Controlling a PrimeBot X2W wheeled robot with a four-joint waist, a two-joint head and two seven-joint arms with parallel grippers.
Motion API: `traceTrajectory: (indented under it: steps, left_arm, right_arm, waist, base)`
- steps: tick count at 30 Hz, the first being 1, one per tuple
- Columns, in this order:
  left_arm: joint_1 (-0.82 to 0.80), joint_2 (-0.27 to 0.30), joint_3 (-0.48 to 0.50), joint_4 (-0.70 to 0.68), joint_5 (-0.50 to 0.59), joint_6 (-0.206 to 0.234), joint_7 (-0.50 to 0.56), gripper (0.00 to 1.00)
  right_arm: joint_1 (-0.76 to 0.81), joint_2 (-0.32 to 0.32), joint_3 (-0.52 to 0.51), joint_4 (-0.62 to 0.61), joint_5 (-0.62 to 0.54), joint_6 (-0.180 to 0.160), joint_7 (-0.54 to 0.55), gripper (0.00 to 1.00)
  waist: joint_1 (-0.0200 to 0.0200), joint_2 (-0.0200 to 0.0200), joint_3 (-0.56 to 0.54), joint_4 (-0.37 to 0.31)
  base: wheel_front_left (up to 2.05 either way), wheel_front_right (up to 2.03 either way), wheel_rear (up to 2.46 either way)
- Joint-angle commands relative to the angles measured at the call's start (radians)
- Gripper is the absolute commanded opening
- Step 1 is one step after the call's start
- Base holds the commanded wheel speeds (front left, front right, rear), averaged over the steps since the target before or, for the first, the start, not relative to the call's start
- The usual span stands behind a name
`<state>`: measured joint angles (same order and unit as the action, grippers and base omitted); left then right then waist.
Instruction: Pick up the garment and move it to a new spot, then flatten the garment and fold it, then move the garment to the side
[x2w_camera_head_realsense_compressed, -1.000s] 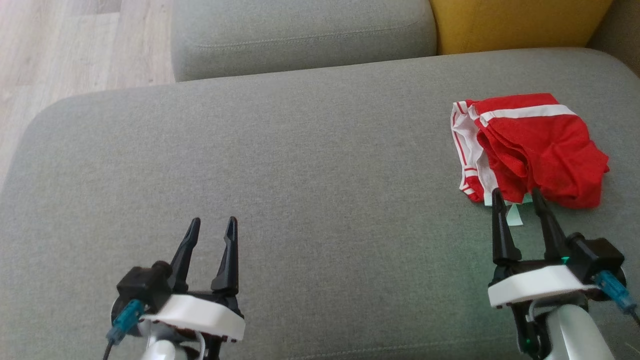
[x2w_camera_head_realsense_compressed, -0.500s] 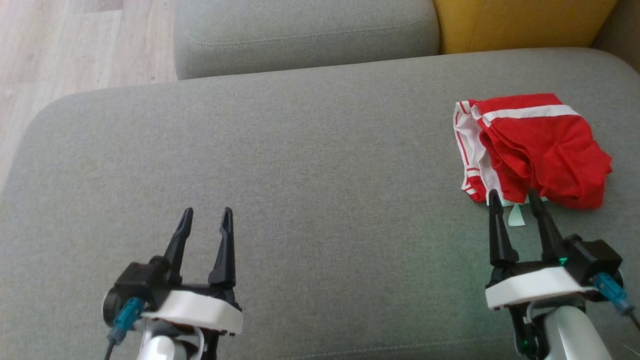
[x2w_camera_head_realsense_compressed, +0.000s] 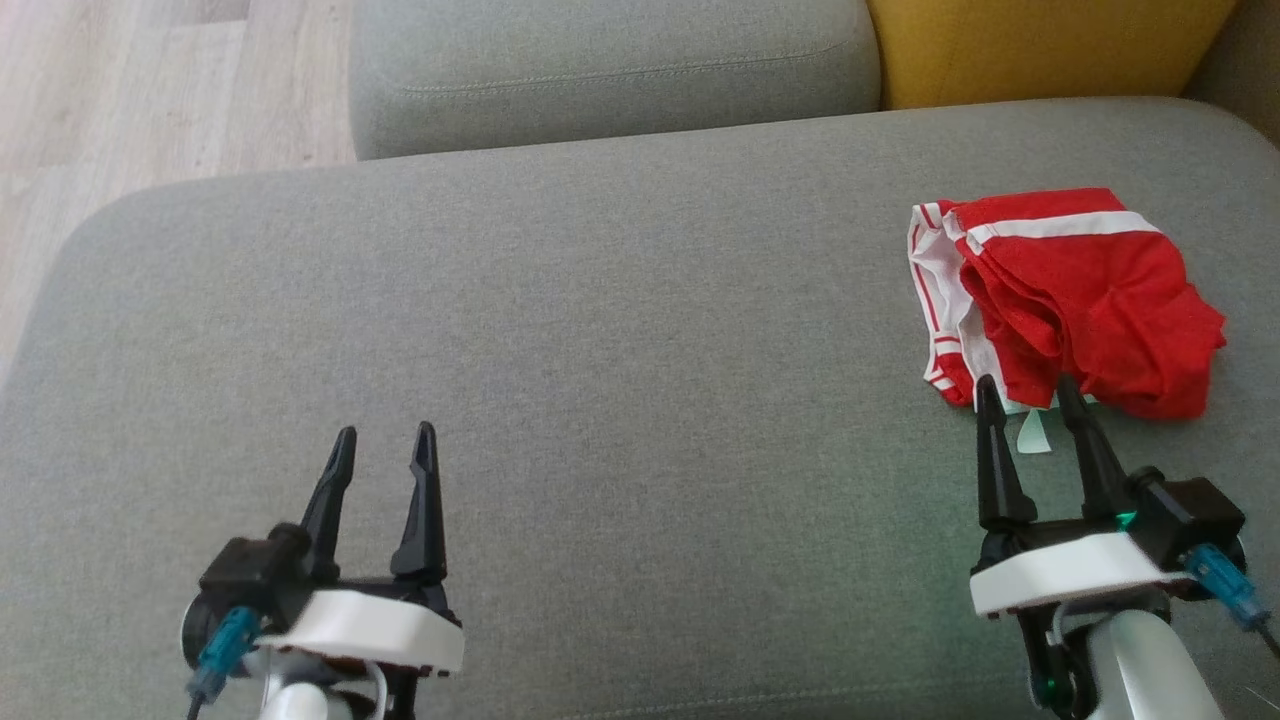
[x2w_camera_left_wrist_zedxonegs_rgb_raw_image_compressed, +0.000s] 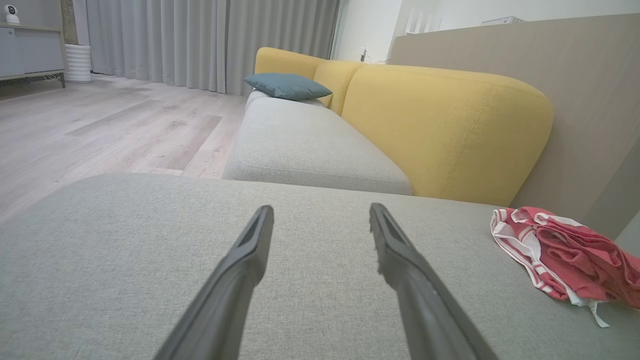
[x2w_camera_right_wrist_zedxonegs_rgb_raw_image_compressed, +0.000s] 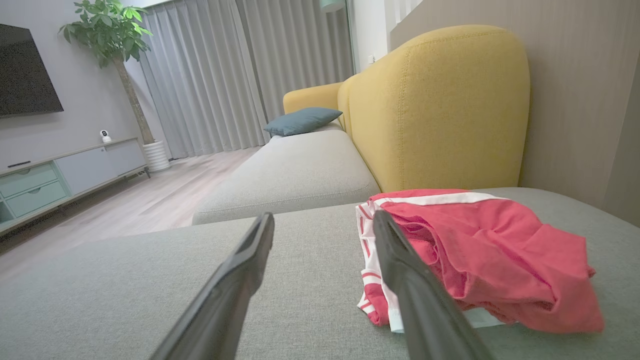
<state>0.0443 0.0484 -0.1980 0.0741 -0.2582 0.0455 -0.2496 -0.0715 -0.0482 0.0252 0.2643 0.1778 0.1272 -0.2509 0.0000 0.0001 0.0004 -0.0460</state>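
Grey seat cushion, wide and bare across the middle; yellow backrest at the far right.

Obs: garment (red shorts w/ white stripes) lies crumpled at the far right of the cushion, layers bunched, white care label poking out at the near hem.

R: right gripper has its jaws spread wide, nothing held, tips at the garment's near hem. Contact w/ cloth: can't tell.

L: left gripper likewise wide open and empty, near left, well apart from the garment.

Risks (my judgement):
- Pinch lands on the label or top layer only → cloth slips out or unrolls mid-lift.
- Tips dig too low → catch cushion fabric along w/ the hem, lift stalls.
- One-arm carry → garment hangs bunched, lands as a wad, harder to flatten.
- Garment sits toward the cushion's right edge; a push instead of a pinch could shove it off.
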Motion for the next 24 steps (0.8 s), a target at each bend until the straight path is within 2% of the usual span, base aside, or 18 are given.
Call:
traceTrajectory:
  steps: [1, 9, 24]
  left_arm:
    - [-0.028, 0.002, 0.040, -0.029, -0.005, 0.008, -0.012, 1.00]
    - [-0.025, 0.002, 0.047, -0.012, -0.009, 0.013, -0.012, 1.00]
    - [-0.020, 0.002, 0.074, -0.025, -0.034, 0.053, -0.012, 1.00]
  right_arm:
    - [-0.023, -0.002, 0.026, -0.037, 0.012, 0.003, -0.011, 1.00]
    - [-0.019, -0.002, 0.034, -0.033, 0.014, 0.003, -0.011, 1.00]
    - [-0.013, -0.002, 0.056, -0.006, 0.008, 0.003, -0.011, 1.00]
  waist:
    - [0.0000, -0.0001, -0.001, -0.001]
    - [0.0000, -0.0001, -0.003, -0.002]
    - [0.0000, -0.0001, -0.001, 0.013]
  base:
    - [0.00, 0.00, 0.00]
    - [0.00, 0.00, 0.00]
    - [0.00, 0.00, 0.00]
